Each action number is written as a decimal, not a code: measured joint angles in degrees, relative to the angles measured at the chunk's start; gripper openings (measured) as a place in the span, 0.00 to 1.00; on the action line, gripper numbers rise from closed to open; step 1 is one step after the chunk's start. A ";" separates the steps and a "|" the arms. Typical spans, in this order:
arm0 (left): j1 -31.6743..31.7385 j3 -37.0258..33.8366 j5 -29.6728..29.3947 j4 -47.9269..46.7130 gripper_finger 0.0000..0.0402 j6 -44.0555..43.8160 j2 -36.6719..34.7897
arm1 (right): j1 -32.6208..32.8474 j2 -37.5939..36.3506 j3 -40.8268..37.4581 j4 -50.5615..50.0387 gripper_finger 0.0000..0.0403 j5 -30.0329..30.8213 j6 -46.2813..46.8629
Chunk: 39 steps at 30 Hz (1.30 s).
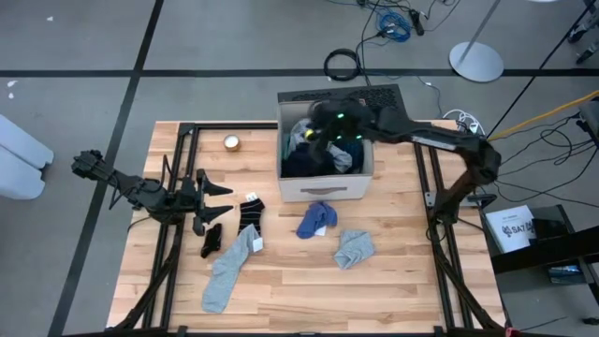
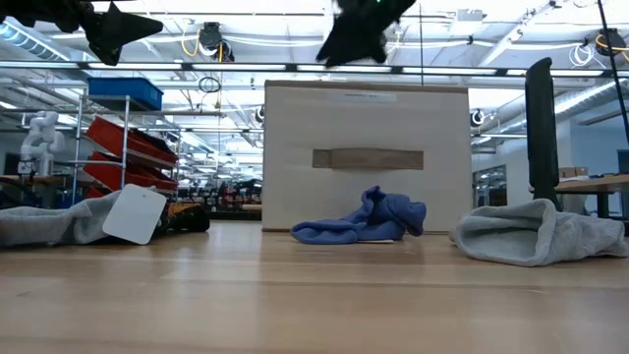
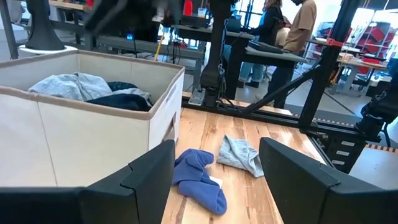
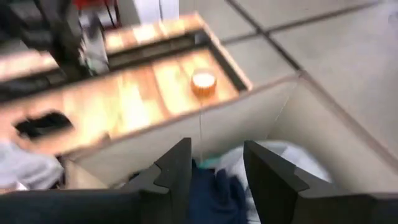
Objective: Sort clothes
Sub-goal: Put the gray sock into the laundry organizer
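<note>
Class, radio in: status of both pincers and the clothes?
Left pincer open over socks. Right pincer part-open above box, nothing held. Blue garment lies loose.

Lighting: bright, even, from overhead ceiling strips; shadows soft. Right wrist view motion-blurred; low view's foreground table (image 2: pixel 314 305) soft.

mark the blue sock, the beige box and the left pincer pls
blue sock (image 1: pixel 316 220), high view, middle of the crumpled fabric.
beige box (image 1: pixel 323 190), high view, front wall.
left pincer (image 1: pixel 223 193), high view, between its open fingertips.
</note>
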 joint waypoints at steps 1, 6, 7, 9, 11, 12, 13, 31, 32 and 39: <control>0.00 0.00 0.00 0.03 0.61 0.02 0.00 | 0.13 -1.46 -0.01 0.21 0.33 -0.01 0.28; -0.01 0.00 0.00 0.17 0.61 0.02 0.00 | 1.63 -7.81 0.09 0.96 0.33 -0.15 4.64; 0.00 0.00 0.00 0.19 0.61 0.00 0.00 | 2.32 -8.73 0.09 0.84 0.33 -0.24 5.62; -0.02 0.00 0.11 0.18 0.61 0.00 0.00 | 3.89 -10.18 0.11 0.45 0.33 -0.25 7.45; -0.01 0.00 1.12 0.20 0.61 0.00 0.00 | 5.88 -11.29 0.09 -0.57 0.33 -1.12 8.15; -0.02 0.00 1.54 0.19 0.61 0.00 0.00 | 6.90 -11.84 0.11 -1.23 0.33 -2.40 8.16; -0.02 0.00 1.87 0.18 0.61 -0.02 0.00 | 7.94 -12.31 0.11 -2.35 0.33 -3.65 8.11; -0.02 0.00 3.43 -0.64 0.61 -1.49 0.00 | 30.08 -10.82 -1.69 -16.83 0.33 -2.15 13.09; -0.02 0.00 4.13 -0.64 0.61 -1.51 0.00 | 31.21 -10.42 -2.65 -16.75 0.33 -0.93 13.61; -0.01 0.00 6.47 -0.61 0.61 -1.62 0.07 | 37.55 -8.81 -12.29 -17.17 0.33 3.04 22.93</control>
